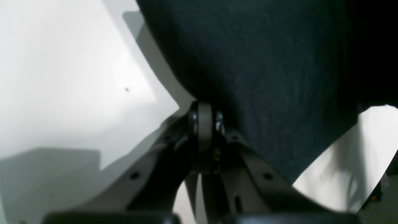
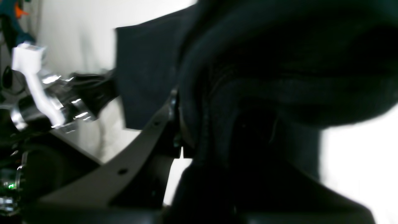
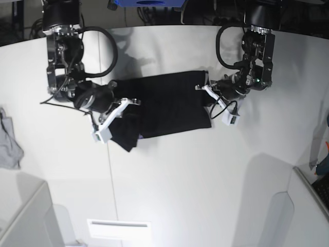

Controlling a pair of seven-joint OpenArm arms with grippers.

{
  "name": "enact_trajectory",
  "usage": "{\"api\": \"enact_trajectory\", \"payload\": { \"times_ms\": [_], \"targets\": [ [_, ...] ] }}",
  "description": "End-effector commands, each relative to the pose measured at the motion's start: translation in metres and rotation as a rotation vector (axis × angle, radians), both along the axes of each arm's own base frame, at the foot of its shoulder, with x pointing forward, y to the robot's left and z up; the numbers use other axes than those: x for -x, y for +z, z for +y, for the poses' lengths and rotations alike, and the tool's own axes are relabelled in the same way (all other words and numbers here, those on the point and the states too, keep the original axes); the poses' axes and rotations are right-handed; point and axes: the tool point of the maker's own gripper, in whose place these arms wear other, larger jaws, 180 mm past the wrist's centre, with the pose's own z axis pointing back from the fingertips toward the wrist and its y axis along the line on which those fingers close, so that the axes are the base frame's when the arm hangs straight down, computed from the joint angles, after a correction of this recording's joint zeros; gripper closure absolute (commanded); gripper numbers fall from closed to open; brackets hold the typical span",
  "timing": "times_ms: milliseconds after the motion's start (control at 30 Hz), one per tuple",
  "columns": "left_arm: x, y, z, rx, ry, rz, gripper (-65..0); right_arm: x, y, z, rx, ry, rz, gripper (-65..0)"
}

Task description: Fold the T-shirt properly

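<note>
The black T-shirt lies partly folded on the white table, with its left part bunched and lifted. Its print is mostly hidden. My left gripper is at the shirt's right edge. In the left wrist view the left gripper is shut on the edge of the T-shirt. My right gripper holds the shirt's left end. In the right wrist view the right gripper is shut on bunched folds of the T-shirt, and the cloth hides one finger.
A small light-grey cloth lies at the table's left edge. A white rectangle lies near the front edge. A table seam runs front to back. The left arm shows in the right wrist view.
</note>
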Motion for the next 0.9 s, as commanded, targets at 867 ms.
{"api": "enact_trajectory", "payload": {
  "times_ms": [867],
  "targets": [
    [0.011, -0.005, 0.01, -0.059, -0.015, 0.043, 0.0, 0.0, -0.029, 0.11, -0.083, 0.048, 0.074, 0.0]
  ]
}}
